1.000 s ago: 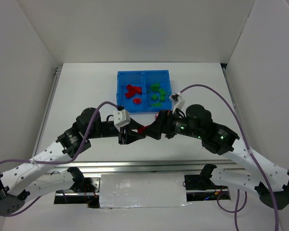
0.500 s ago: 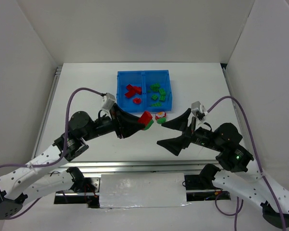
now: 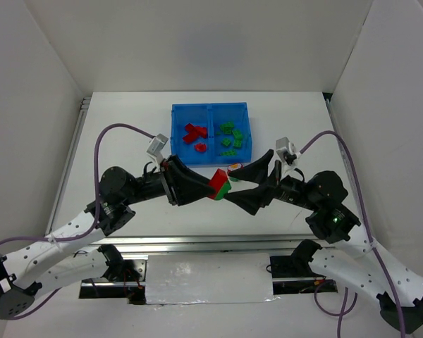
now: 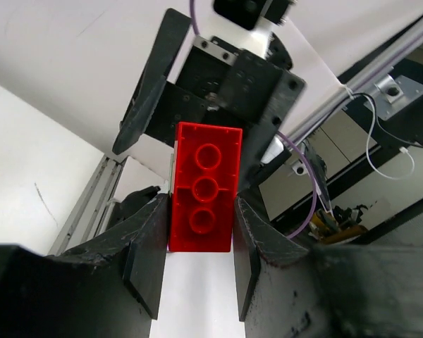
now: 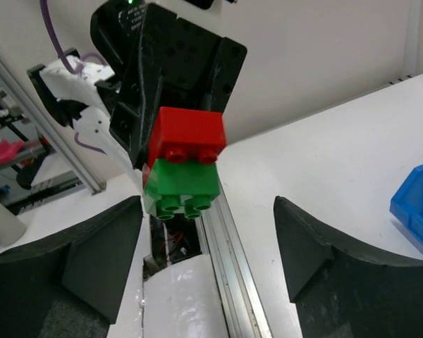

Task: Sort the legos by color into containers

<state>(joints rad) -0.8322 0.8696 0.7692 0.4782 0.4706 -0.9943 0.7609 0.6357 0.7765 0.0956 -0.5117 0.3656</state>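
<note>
Between the fingers of the left tool (image 3: 213, 186) sits a joined brick (image 3: 218, 184), its red half stacked against its green half. The fingers are clamped on its two opposite sides, and it is held off the surface (image 3: 127, 127). From the left tool's (image 4: 201, 211) own camera only the red part of the joined brick (image 4: 204, 186) shows, with three round marks in a row.

Directly facing it, the right tool (image 3: 234, 186) has its fingers spread wide apart. In the right wrist view the joined brick (image 5: 185, 163) hangs just beyond the gap of the right tool (image 5: 208, 204), touching neither finger.

Just past the right tool's farther finger lies a small piece (image 3: 235, 168), red and green (partly hidden, so its shape is unclear).

Farther out from both tools stands the blue tray (image 3: 210, 105). Red bricks (image 3: 194, 134) lie in the compartment on the left tool's side. Green bricks (image 3: 233, 139) lie in the one on the right tool's side.
</note>
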